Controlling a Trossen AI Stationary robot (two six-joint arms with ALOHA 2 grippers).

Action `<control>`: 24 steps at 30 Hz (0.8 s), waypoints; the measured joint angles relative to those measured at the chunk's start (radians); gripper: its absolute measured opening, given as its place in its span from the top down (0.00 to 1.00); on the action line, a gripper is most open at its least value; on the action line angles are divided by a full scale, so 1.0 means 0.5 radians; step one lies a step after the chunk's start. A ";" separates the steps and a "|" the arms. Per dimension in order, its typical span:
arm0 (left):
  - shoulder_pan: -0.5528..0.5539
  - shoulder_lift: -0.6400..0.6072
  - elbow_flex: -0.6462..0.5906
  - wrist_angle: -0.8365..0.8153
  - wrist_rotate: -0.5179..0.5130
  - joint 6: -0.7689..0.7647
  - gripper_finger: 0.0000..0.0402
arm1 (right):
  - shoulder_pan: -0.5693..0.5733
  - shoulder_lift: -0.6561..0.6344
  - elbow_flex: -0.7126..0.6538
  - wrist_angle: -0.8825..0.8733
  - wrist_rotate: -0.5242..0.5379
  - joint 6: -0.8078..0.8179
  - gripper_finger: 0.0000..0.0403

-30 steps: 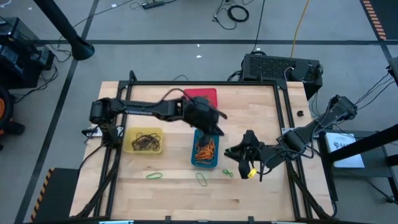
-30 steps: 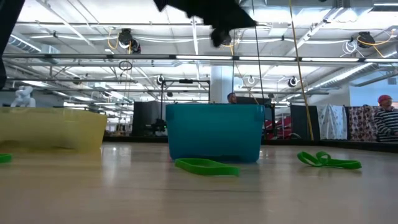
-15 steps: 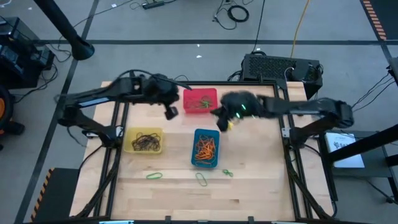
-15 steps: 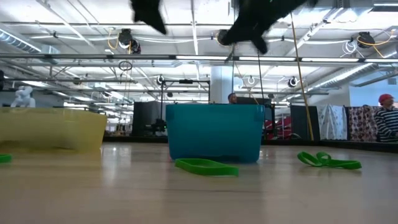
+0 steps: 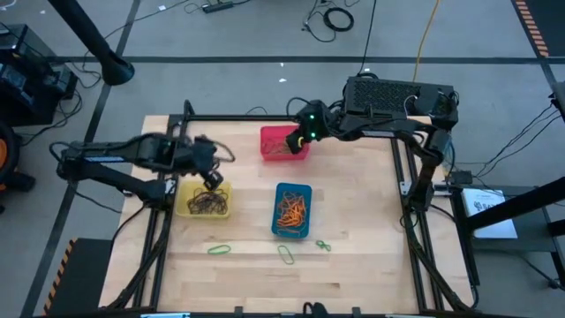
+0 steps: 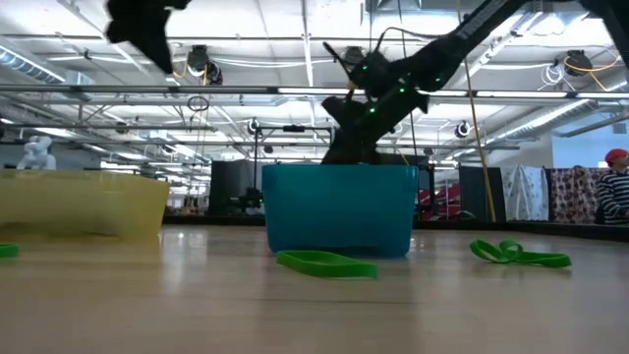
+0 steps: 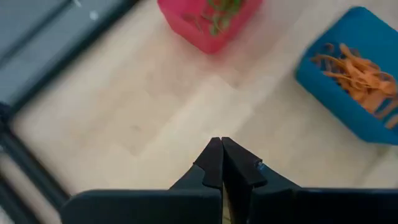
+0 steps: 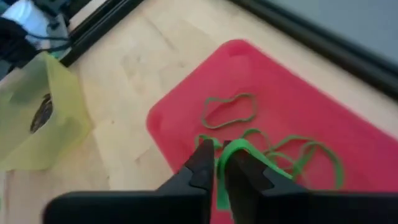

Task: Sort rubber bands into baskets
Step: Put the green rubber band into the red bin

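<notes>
Hovering: right end effector [image 8: 214, 163] pinching green rubber band [image 8: 231, 155] over red basket [image 8: 186, 106] | left end effector [image 7: 222, 152] closed

Table top [image 5: 353, 221]: pale wood, faint plank lines, framed by black rails.

Red basket [image 5: 275, 140], near the far edge: green rubber bands [image 8: 229, 111] inside (thin loops, tangled).

Blue basket [image 5: 306, 190], mid-table: orange bands [image 5: 291, 210] heaped in it.

Yellow basket [image 5: 181, 201], toward the left edge: translucent yellow walls, dark brown-black bands [image 5: 207, 203] inside.

Loose green bands [image 5: 219, 250] on bare wood along the near edge.

Right gripper [image 8: 215, 160]: black fingers with a bright green band between them; small green lights glow on that arm's wrist.

Left gripper [image 7: 221, 163]: plain black.
</notes>
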 joint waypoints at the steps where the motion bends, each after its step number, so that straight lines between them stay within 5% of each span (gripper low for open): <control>1: -0.047 -0.035 -0.063 0.028 0.015 -0.101 1.00 | -0.002 0.024 0.030 -0.015 -0.035 -0.001 0.93; 7: -0.361 -0.097 -0.324 0.276 0.055 -0.500 1.00 | -0.002 0.096 0.211 -0.260 -0.085 -0.079 0.75; 14: -0.609 -0.042 -0.487 0.494 0.068 -0.608 0.99 | -0.003 0.098 0.405 -0.702 -0.080 -0.227 0.57; 24: -0.689 -0.027 -0.666 0.632 0.067 -0.705 0.97 | 0.001 0.095 0.541 -1.152 -0.081 -0.326 0.48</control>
